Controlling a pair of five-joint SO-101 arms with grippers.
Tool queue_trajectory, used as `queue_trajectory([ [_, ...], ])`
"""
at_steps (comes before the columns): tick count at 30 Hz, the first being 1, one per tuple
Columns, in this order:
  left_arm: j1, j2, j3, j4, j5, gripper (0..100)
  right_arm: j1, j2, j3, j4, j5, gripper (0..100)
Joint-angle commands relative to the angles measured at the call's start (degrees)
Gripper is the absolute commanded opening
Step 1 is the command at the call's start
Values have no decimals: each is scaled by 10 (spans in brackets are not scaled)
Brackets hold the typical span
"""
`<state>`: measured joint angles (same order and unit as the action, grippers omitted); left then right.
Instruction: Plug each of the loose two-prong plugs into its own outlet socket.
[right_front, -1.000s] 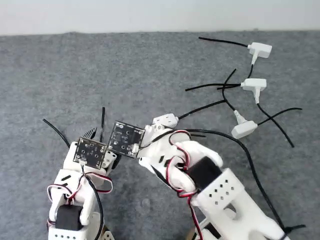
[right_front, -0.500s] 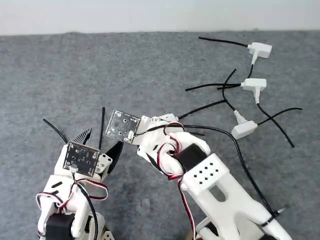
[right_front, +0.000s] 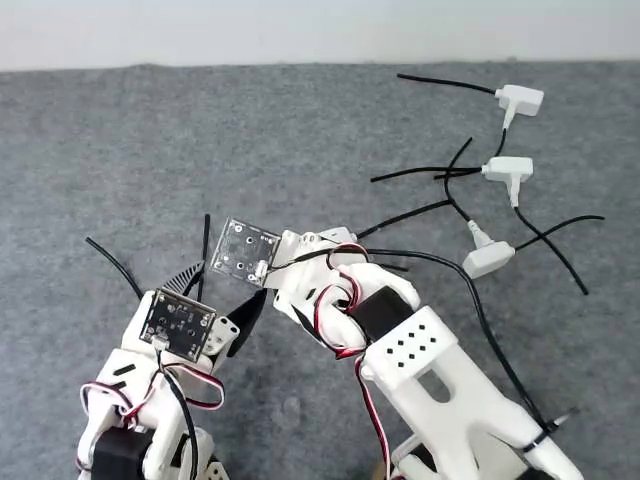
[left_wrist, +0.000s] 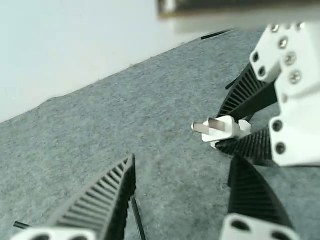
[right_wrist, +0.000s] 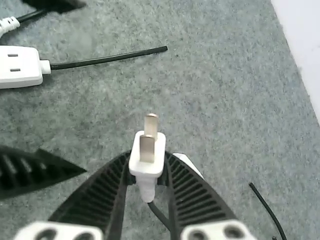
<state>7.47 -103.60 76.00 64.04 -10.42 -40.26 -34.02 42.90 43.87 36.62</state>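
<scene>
While my right pincer (right_wrist: 147, 162) was clamped on the white two-prong plug (right_wrist: 146, 147), the prongs ran roughly level and pointed left over the worktop (right_front: 120, 140). A white outlet socket (right_wrist: 17, 65) lay on the cloth further left, on the near side of that line, so I judged the plug's axis missed it. Left pincer (left_wrist: 182, 162) hung close by, fingers apart, holding nothing, seemingly the closer to the socket. Worktop: grey felt. Pale wall beyond the far edge.

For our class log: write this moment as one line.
right gripper: shut on plug | left gripper: open | outlet socket: empty
</scene>
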Motion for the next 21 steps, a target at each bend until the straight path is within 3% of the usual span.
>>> queue_trajectory([
  [1, 3, -7, -30, -1, 5, 297, -8, -5, 6, -8, -4, 10],
  [13, 0, -7, -32, -18, 33, 297, -36, -6, 12, 11, 7, 10],
  [21, -67, -7, 30, -97, 33, 297, -58, -6, 10, 30, 7, 10],
])
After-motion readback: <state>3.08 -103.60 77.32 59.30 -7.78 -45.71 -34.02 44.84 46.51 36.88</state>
